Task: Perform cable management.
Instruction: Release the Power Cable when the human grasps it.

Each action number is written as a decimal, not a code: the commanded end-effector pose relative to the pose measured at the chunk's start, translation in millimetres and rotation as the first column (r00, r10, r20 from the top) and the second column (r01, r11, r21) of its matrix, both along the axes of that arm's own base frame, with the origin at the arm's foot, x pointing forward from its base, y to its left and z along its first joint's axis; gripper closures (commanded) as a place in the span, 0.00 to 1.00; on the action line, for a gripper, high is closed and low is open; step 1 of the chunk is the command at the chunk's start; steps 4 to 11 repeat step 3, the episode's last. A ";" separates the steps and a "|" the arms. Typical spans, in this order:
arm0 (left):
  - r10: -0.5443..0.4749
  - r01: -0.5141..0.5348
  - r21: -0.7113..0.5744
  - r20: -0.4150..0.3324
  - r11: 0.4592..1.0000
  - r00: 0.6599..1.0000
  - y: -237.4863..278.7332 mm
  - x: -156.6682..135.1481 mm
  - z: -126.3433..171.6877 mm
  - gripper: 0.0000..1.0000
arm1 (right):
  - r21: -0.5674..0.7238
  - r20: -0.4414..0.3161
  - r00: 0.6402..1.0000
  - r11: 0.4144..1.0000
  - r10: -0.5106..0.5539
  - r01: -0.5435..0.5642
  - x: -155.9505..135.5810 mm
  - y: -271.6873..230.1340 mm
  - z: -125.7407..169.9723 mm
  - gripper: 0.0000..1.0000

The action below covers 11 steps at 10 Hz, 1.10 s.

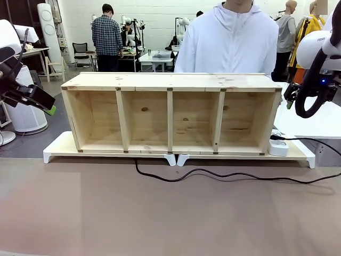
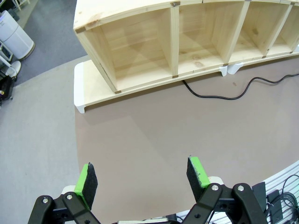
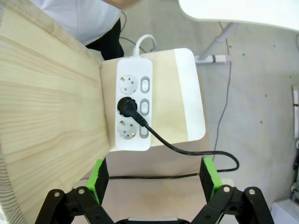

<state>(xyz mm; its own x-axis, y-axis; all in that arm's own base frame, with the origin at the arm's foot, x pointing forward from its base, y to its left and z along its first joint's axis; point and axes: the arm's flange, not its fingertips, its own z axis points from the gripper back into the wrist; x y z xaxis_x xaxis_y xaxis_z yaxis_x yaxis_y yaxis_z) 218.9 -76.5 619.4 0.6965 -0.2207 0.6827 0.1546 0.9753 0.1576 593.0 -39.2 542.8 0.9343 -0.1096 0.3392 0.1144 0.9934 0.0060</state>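
The thin black cable (image 1: 224, 173) comes out from under the middle of the wooden shelf (image 1: 170, 112) and snakes across the brown tabletop to the right edge. Its black plug (image 3: 127, 106) sits in the middle socket of the white power strip (image 3: 133, 109) beside the shelf's right end. From the left wrist, the cable (image 2: 219, 97) curves in front of the shelf (image 2: 140, 42). My left gripper (image 2: 141, 176) hangs open and empty above the bare table, also seen at the left edge (image 1: 48, 105). My right gripper (image 3: 154, 177) is open above the strip and the cable (image 3: 187, 149), high at the right (image 1: 290, 98).
The shelf has several open compartments and stands on two low wooden boards with white feet (image 1: 58, 149). A person in a white hooded top (image 1: 229, 42) stands behind it. A white table (image 1: 314, 120) lies at the right. Bare brown tabletop (image 1: 160, 213) stretches in front.
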 end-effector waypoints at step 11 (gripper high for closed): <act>-0.001 0.001 -0.001 0.011 1.000 1.000 -0.6 1.5 0.6 0.00 | 0.009 -0.005 1.000 1.000 -0.005 0.005 -0.3 -0.7 -0.9 0.00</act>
